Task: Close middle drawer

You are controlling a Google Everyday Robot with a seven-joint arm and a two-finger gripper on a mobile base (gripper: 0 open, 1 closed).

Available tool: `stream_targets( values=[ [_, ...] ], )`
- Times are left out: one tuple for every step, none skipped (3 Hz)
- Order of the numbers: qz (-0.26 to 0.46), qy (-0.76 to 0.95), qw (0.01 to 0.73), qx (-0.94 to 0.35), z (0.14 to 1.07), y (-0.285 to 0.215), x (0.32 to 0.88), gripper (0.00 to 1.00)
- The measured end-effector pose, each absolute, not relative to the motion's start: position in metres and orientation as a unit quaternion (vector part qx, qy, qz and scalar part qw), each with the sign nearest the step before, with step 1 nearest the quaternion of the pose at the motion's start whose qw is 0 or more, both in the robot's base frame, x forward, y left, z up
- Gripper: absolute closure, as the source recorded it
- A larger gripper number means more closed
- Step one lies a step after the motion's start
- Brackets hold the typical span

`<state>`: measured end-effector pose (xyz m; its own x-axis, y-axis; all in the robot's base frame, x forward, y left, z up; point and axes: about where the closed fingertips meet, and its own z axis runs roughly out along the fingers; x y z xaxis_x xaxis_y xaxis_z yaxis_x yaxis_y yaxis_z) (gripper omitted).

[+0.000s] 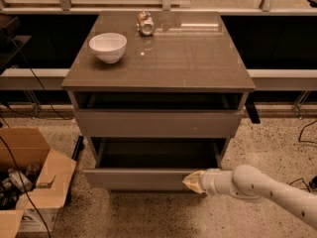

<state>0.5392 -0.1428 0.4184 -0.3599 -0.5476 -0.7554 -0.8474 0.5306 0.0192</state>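
A grey-brown cabinet with a glossy flat top fills the centre of the frame. Under its top, the taller grey-brown drawer front stands a little forward, with a dark gap above it. Below it, in the lower centre, the middle drawer, wide and shallow with a flat front without handle, is pulled out toward the camera and its inside is in view. From the lower right corner the white robot arm reaches to the left. An open brown cardboard box sits on the speckled floor at lower left. A white round bowl stands on the top at upper left, and a small metal can lies behind it. The pale yellow gripper is partly open and empty, looking like one wedge that touches the right end of the middle drawer's front.
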Motion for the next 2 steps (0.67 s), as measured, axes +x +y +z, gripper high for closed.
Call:
stream_targets(
  values=[
    [0.206, 0.789, 0.380, -0.437, 0.422, -0.133, 0.569, 0.38],
    [0.203, 0.783, 0.395, -0.435, 0.426, -0.130, 0.588, 0.15]
  ],
)
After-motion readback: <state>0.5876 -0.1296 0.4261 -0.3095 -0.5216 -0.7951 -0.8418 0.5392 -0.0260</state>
